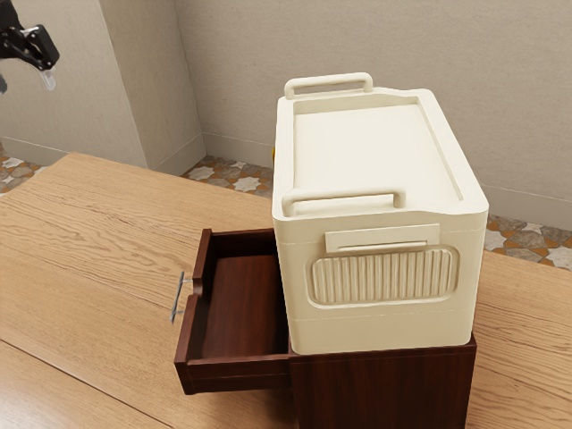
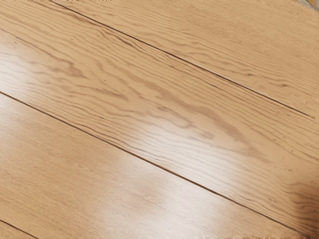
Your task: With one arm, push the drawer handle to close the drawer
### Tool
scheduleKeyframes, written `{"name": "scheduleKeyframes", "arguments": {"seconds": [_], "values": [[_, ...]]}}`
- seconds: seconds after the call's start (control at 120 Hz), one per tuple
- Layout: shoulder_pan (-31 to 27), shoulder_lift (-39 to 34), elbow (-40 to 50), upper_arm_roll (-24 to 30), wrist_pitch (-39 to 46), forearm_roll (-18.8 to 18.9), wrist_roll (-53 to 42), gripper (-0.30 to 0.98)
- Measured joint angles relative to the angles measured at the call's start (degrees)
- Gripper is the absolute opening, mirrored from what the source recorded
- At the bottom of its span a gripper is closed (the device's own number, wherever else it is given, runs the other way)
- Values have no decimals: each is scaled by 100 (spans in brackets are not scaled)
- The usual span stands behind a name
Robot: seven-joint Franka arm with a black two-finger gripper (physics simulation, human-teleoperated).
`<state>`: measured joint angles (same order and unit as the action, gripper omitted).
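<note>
At the exterior view's upper left edge, the black gripper (image 1: 43,64) hangs high above the table, well apart from the drawer; whether its fingers are parted cannot be made out. The dark red-brown drawer (image 1: 239,308) stands pulled out of its cabinet (image 1: 384,389) toward the exterior view's left, with nothing inside that I can see. On its front is a thin grey metal handle (image 1: 177,299), which nothing touches.
A large cream box (image 1: 380,268) with two top rails sits on the cabinet. The wooden table (image 1: 98,259) extends from the drawer toward the exterior view's left; its planks (image 2: 149,99) lie under my hand in the wrist view. Walls stand behind.
</note>
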<state>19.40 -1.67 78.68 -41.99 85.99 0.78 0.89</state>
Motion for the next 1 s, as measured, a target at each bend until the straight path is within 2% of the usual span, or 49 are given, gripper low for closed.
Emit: {"name": "scheduleKeyframes", "arguments": {"seconds": [0.2,0.258,0.317,0.358,0.475,0.692,0.8,0.917,1.0], "values": [[892,-6,1,27,-10,-5,11,66],[-200,-18,25,1255,-21,-47,13,66],[-669,-23,7,1776,-43,-72,16,66],[-800,-87,-144,1915,-96,-96,18,66],[-1250,-982,-680,2280,-296,-207,26,66],[-1146,-1110,-644,2529,-428,-364,30,66],[-959,-1742,610,2631,-436,-400,29,66],[-1193,-3899,3873,3086,15,-392,30,66],[-1718,-4719,5585,3170,271,-380,34,66]]}}
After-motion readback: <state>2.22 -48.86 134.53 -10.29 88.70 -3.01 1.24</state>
